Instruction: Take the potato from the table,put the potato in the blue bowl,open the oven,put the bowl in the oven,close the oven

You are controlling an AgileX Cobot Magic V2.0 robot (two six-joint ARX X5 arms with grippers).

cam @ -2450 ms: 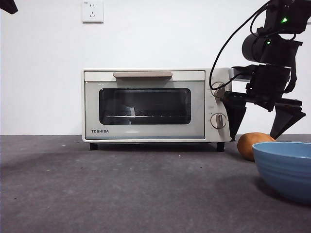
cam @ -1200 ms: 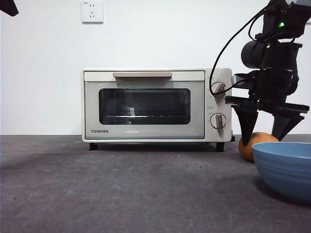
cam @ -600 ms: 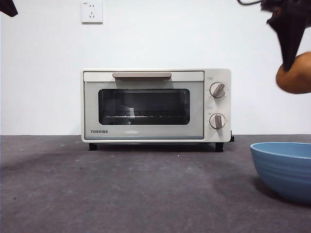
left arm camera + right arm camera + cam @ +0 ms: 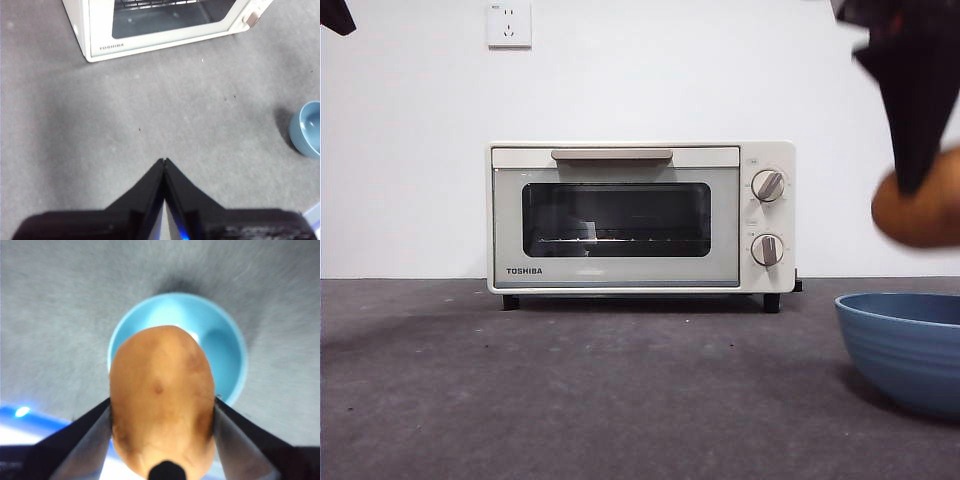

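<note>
The orange-brown potato (image 4: 920, 212) hangs in the air at the right edge of the front view, above the blue bowl (image 4: 905, 345). My right gripper (image 4: 162, 407) is shut on the potato (image 4: 161, 395), its jaws pressing both sides, with the bowl (image 4: 220, 345) directly beneath. A dark finger (image 4: 912, 95) of that gripper comes down from the top right corner. The cream Toshiba oven (image 4: 640, 217) stands at the back with its door closed. My left gripper (image 4: 164, 161) is shut and empty, high over the table (image 4: 100, 130), with the oven (image 4: 150, 25) and the bowl (image 4: 309, 129) in its view.
A white wall socket (image 4: 510, 24) sits on the wall above the oven. A black arm tip (image 4: 335, 14) shows at the top left corner. Dark grey cloth (image 4: 600, 390) spreads in front of the oven.
The right gripper came down around the potato on the table, closed on it and lifted it. In the last half second the potato has dropped a little lower over the bowl.
</note>
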